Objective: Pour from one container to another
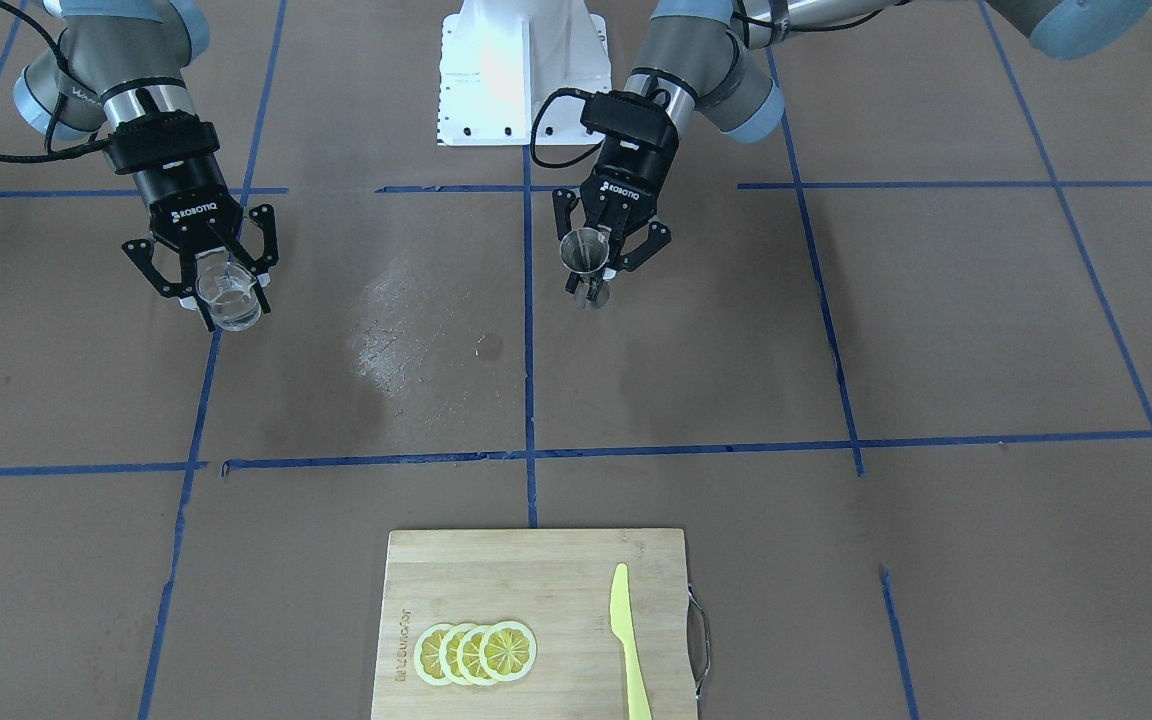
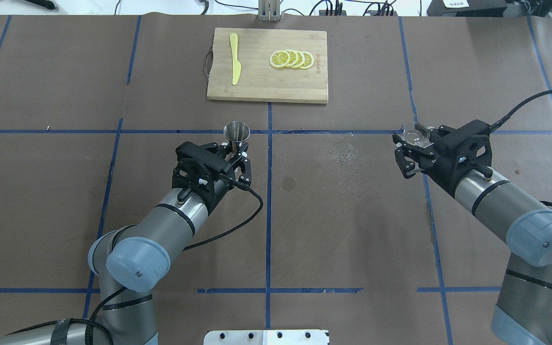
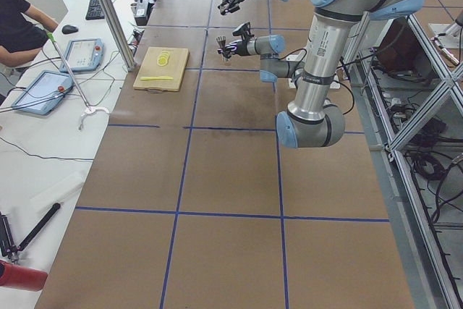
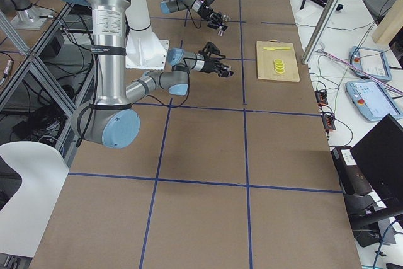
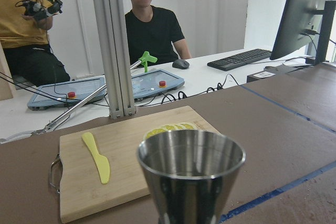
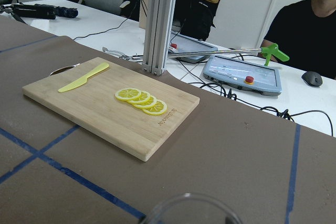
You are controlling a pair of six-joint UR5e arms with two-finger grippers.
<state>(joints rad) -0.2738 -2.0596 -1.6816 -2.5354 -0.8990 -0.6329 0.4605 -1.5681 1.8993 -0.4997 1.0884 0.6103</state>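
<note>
My left gripper (image 2: 235, 147) is shut on a steel measuring cup (image 2: 236, 132), which stands upright with its mouth up, just left of the table's centre line. The same cup (image 5: 191, 174) fills the bottom of the left wrist view and looks empty inside. Far to the right, my right gripper (image 2: 412, 143) is shut on a small clear glass (image 2: 416, 134). In the front-facing view the glass (image 1: 232, 298) is on the left and the steel cup (image 1: 584, 250) near the middle. Only the glass's rim (image 6: 191, 208) shows in the right wrist view. I cannot tell what the glass holds.
A wooden cutting board (image 2: 266, 84) lies at the far edge with lemon slices (image 2: 291, 59) and a yellow plastic knife (image 2: 234, 64) on it. A pale wet stain (image 2: 343, 153) marks the brown table between the grippers. People sit beyond the far edge.
</note>
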